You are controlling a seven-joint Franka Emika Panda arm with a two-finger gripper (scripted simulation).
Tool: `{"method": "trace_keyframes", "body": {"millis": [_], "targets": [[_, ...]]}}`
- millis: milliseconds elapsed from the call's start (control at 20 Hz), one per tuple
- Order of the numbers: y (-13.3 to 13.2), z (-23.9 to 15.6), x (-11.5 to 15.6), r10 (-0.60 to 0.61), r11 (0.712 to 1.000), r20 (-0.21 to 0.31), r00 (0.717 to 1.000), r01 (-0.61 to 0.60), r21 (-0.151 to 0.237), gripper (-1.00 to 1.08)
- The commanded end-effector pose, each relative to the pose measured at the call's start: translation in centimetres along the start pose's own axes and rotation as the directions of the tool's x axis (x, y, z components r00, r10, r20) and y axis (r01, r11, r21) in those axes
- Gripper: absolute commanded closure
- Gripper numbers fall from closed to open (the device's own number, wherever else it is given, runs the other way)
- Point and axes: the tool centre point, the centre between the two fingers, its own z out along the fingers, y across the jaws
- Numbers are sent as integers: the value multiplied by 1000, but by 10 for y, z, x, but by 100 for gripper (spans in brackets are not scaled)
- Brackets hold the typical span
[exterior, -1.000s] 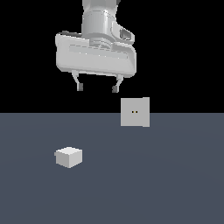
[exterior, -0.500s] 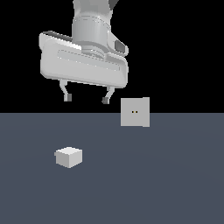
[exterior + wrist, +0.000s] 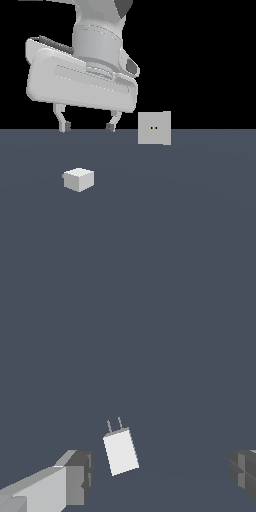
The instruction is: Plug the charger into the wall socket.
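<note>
The charger (image 3: pixel 78 179) is a small white-grey block lying on the dark grey floor toward the exterior view's left. In the wrist view the charger (image 3: pixel 120 451) shows two thin prongs at one end. The wall socket (image 3: pixel 154 128) is a flat upright light-grey plate with two tiny holes, standing farther back toward the exterior view's right. My gripper (image 3: pixel 87 126) hangs open above the charger, well clear of it, with nothing between its fingers. In the wrist view the charger lies between the fingertips (image 3: pixel 75 477), nearer one of them.
A dark grey floor (image 3: pixel 190 210) spreads across the lower half of the exterior view. Black background lies behind the socket. No other objects show.
The gripper has come down and toward the exterior view's left, growing larger in the picture. Charger and socket have not moved.
</note>
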Motion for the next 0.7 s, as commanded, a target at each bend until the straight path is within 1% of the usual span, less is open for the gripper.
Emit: {"method": "trace_keyframes", "body": {"millis": [0,300,650], "targets": [[-6,7,-4,-57,998,-11,998,57,8,-92],[-18,21,-12,-171,985,-33,985,172,23,-92],[-27,32,-19,-254,966,-49,966,256,33,-92]]}}
